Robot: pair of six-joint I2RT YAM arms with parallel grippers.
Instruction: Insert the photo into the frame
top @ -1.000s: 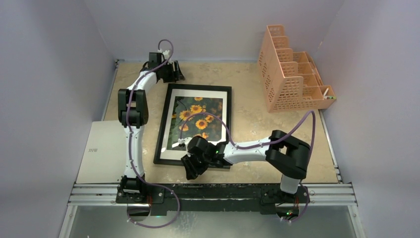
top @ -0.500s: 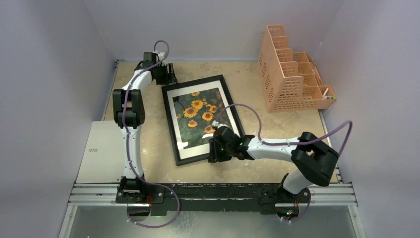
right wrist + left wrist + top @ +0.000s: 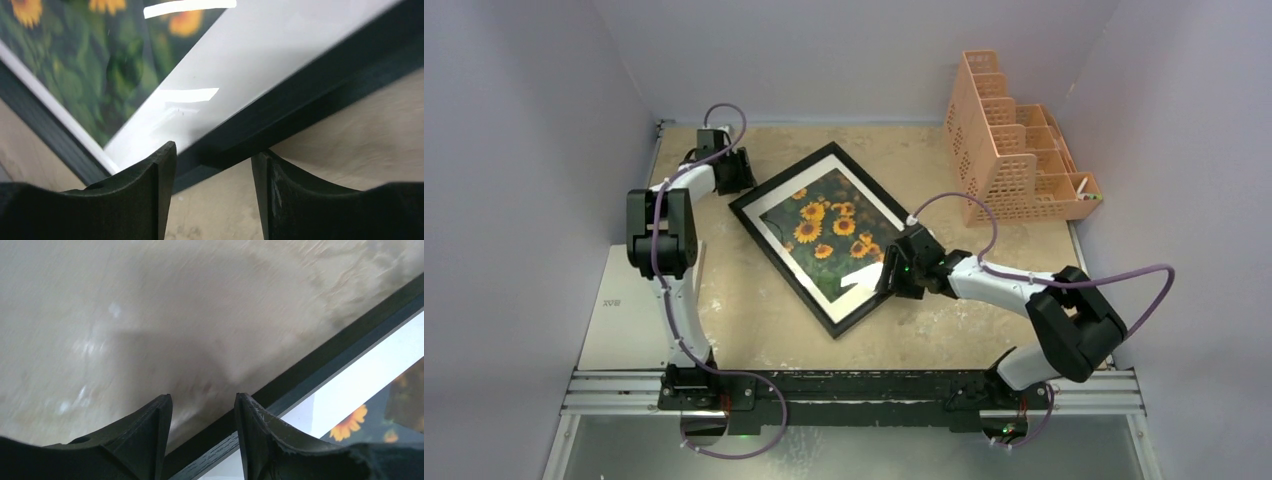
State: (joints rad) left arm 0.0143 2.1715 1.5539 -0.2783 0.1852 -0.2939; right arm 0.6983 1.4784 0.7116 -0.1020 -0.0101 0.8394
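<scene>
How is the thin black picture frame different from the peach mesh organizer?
The thin black picture frame lies flat and slanted; the peach mesh organizer stands upright in the far right corner. The frame is dark with shiny glass over a sunflower photo; the organizer is pale, full of holes, with stepped compartments. Both rest on the beige table.
</scene>
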